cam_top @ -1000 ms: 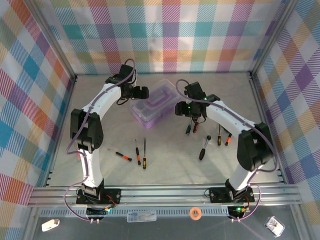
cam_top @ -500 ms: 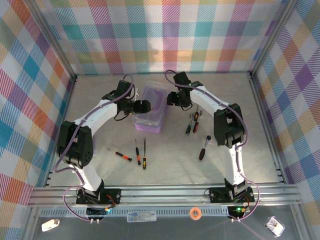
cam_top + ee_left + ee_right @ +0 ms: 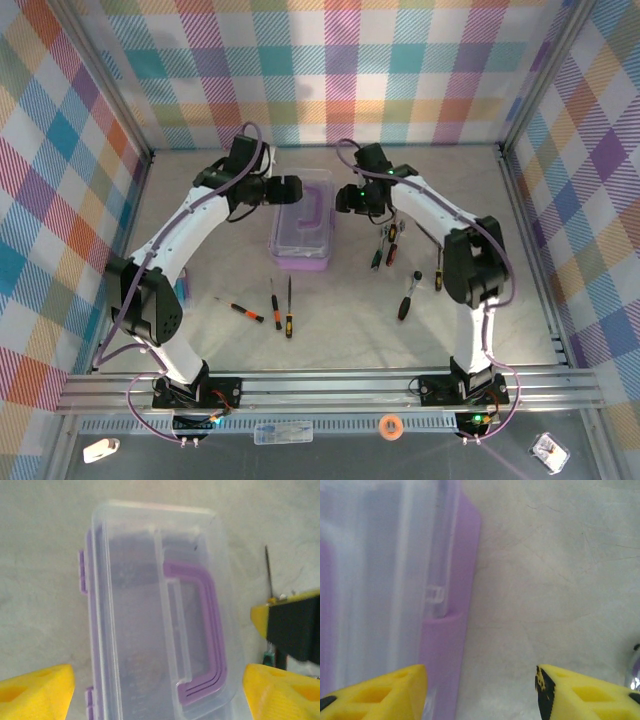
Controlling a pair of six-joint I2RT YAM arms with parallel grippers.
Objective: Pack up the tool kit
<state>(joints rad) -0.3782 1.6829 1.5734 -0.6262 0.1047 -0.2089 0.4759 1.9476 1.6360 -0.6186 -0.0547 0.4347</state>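
Observation:
The tool kit's case (image 3: 303,228) is lilac with a clear lid that lies shut under its purple handle (image 3: 212,630). It stands at the back middle of the table. My left gripper (image 3: 295,192) hangs over the case's far end. In the left wrist view the left gripper (image 3: 160,695) is open, its yellow fingertips (image 3: 35,690) on either side of the case (image 3: 150,605). My right gripper (image 3: 345,198) is open at the case's right side. One pad (image 3: 375,692) of the right gripper (image 3: 482,695) overlaps the case (image 3: 380,580). Loose screwdrivers (image 3: 289,308) lie in front of the case.
Three screwdrivers lie left of centre, one of them orange-handled (image 3: 241,311). To the right are a green-handled one (image 3: 376,258), a black-handled driver (image 3: 407,296) and others (image 3: 438,272). Plaid walls close in three sides. A metal rail (image 3: 320,385) runs along the near edge.
The case has turned from a diagonal lie to square with the table. My left gripper has risen higher above the case, and my right gripper has swung up to its right side.

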